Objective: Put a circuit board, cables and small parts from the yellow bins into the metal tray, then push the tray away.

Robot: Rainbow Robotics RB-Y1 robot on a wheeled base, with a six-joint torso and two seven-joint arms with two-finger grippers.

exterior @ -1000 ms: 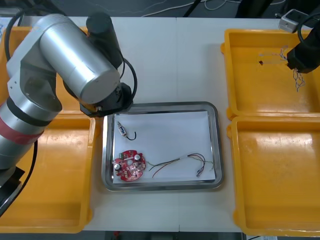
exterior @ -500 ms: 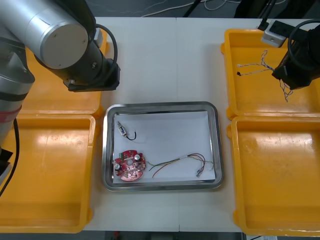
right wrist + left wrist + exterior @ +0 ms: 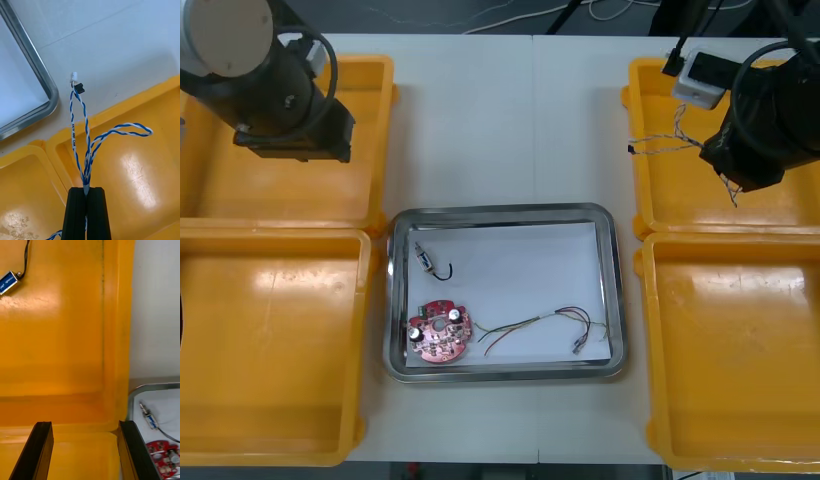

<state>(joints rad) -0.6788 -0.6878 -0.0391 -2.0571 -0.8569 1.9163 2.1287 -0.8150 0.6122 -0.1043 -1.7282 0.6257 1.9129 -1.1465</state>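
- My right gripper [image 3: 87,190] is over the far right yellow plastic bin [image 3: 660,190]. Its black fingers are closed narrow on the twisted blue and white cable [image 3: 74,138].
- The cable runs out from my fingertips in two loops. In the right wrist view its black and white connector ends [image 3: 78,87] sit over the light table [image 3: 510,110], near a corner of the metal tray [image 3: 502,211].
- In the front view the cable's free end reaches the bin wall on the tray side.
- My left gripper [image 3: 84,423] is over the far left yellow plastic bin [image 3: 370,130], close to that bin's corner nearest the tray. Its fingers stand wide apart and hold nothing.
- A small blue-and-metal part [image 3: 7,282] with a black lead lies on that bin's floor, well apart from my left fingers.
- The shiny metal tray, white inside, sits on the table between the bins.
- In the tray:
  - a round red circuit board [image 3: 439,333] lies at the near left corner
  - a small metal part with a black lead [image 3: 424,258] lies just beyond the board
  - a thin red and yellow cable [image 3: 530,323] lies along the near side, to the right of the board
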